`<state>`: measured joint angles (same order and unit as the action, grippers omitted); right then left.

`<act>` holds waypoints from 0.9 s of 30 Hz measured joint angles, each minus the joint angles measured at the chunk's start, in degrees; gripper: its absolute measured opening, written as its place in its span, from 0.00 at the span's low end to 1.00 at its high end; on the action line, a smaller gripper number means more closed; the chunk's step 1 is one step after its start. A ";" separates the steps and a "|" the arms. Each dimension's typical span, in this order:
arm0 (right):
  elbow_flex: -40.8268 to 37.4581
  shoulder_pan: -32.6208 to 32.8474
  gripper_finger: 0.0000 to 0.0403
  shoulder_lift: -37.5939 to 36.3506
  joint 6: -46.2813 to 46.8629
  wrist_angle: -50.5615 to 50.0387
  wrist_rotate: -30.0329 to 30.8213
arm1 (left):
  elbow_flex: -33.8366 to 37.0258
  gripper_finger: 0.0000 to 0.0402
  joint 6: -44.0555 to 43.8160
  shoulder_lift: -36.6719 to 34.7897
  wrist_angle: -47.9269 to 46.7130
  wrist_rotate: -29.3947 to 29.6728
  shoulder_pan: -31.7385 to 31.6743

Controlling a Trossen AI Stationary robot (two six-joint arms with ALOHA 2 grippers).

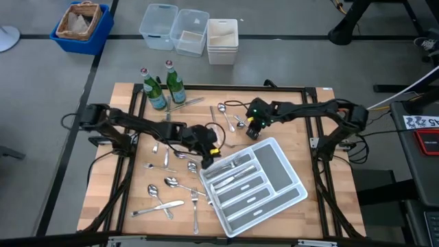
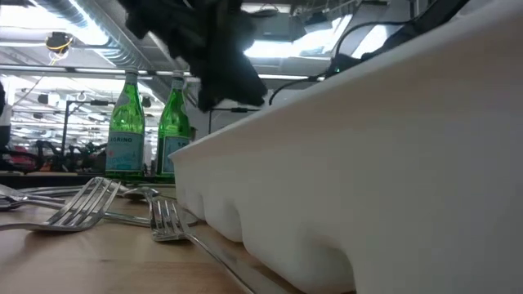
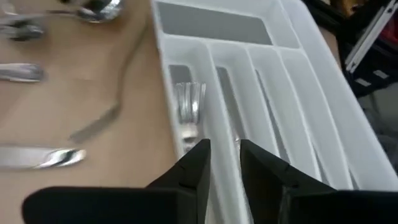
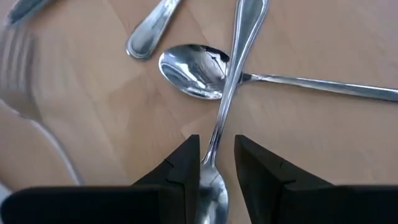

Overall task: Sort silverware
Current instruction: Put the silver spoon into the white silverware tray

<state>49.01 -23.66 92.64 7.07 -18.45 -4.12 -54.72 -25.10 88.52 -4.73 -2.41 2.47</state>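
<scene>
The wooden table [image 1: 130, 199] is pretty crowded on the left half: loose silverware [image 1: 168, 184] is scattered all over it, forks, spoons and knives lying flat, a few crossing each other. The white divided tray [image 1: 285, 199] sits tilted on the right-front part of the table, its near corner close to the front edge, with a few pieces already in the long slots. Two green glass bottles [image 1: 163, 88] stand upright near the back edge, and there's some bare wood between them and the tray. The left gripper [image 3: 223, 163] hangs right over the tray's left end, above the divider wall next to a fork [image 3: 188, 102] lying in a slot; its fingers are a small gap apart and nothing is in them, so it's let go. The right gripper [image 4: 217, 163] is just behind the tray, down low over a spoon [image 4: 225, 106] whose handle crosses on top of another spoon [image 4: 193, 71]. Its fingers sit partly spread on either side of that upper spoon, straddling it, but I can't tell if they're actually touching it.
</scene>
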 joint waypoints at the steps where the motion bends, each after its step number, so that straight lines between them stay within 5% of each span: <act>1: 0.00 0.00 0.26 0.67 0.00 0.93 0.01 | 0.00 0.18 0.47 -1.28 -1.23 0.62 -0.24; 18: 0.00 0.00 0.26 4.37 -0.08 4.82 1.95 | 0.48 0.11 0.28 -19.85 -22.50 16.85 3.63; 27: 0.24 0.02 0.23 7.39 -0.07 5.11 2.03 | 12.51 0.07 -14.08 -33.13 -22.07 27.72 10.57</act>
<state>49.25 -23.64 100.03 7.01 -13.34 -2.09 -42.21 -39.18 55.39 -26.79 25.31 13.04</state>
